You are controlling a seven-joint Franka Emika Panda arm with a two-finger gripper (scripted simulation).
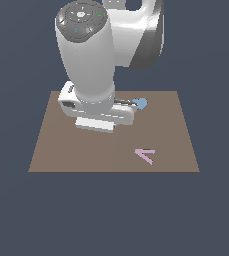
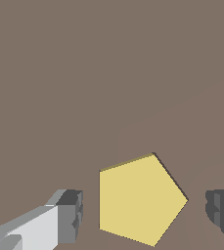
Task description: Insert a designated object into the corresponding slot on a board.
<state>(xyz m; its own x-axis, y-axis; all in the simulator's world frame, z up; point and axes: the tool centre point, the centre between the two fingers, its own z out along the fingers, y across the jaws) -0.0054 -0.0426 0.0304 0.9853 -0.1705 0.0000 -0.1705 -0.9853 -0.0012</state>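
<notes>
Two grey fingertips (image 2: 69, 215) of the gripper (image 2: 143, 215) are standing apart, flanking the small, thick yellow pentagon block (image 2: 138, 200) lying flat on the large brown board (image 2: 59, 73), likely rigid, light, best pinched across opposite sides

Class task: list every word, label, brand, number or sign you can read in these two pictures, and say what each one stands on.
No readable text in either view.
Brown board: no writing; a pink arrow-like shape and a blue shape lie on it, neither a clear character.
Yellow pentagon block: blank faces.
Claw: unmarked.
Arm cap: small coloured dots, no legible marks.
</notes>
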